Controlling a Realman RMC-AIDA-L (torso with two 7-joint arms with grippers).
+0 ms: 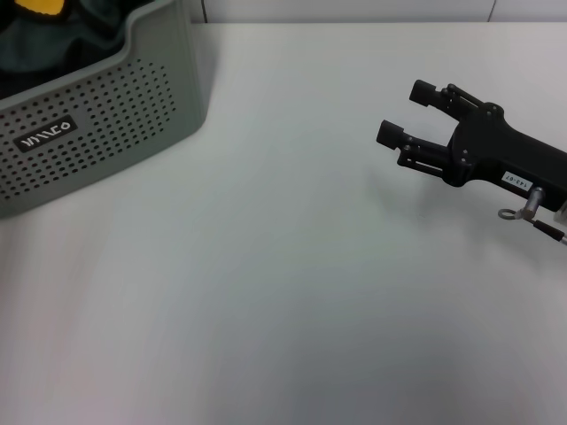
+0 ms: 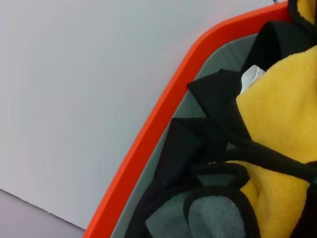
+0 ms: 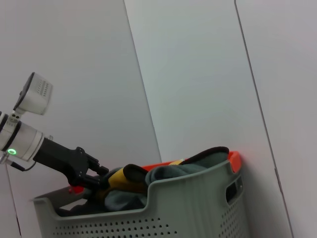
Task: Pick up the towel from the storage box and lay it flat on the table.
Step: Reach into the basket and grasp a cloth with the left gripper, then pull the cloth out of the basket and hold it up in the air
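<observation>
The storage box (image 1: 106,133), light grey with round holes and a black label, stands at the table's (image 1: 266,292) far left. The towel (image 1: 27,49) lies bunched inside it, yellow and dark grey-green. The left wrist view shows the towel (image 2: 282,114) close up, with black edging, a white tag (image 2: 253,75) and the box's orange inner rim (image 2: 163,114). In the right wrist view my left gripper (image 3: 96,174) reaches into the box (image 3: 188,208), right at the towel (image 3: 168,173). My right gripper (image 1: 406,112) is open and empty, low over the table at the right, far from the box.
White wall panels stand behind the box in the right wrist view. A small metal ring on a cable (image 1: 508,213) hangs by my right wrist. Bare tabletop lies between the box and my right gripper.
</observation>
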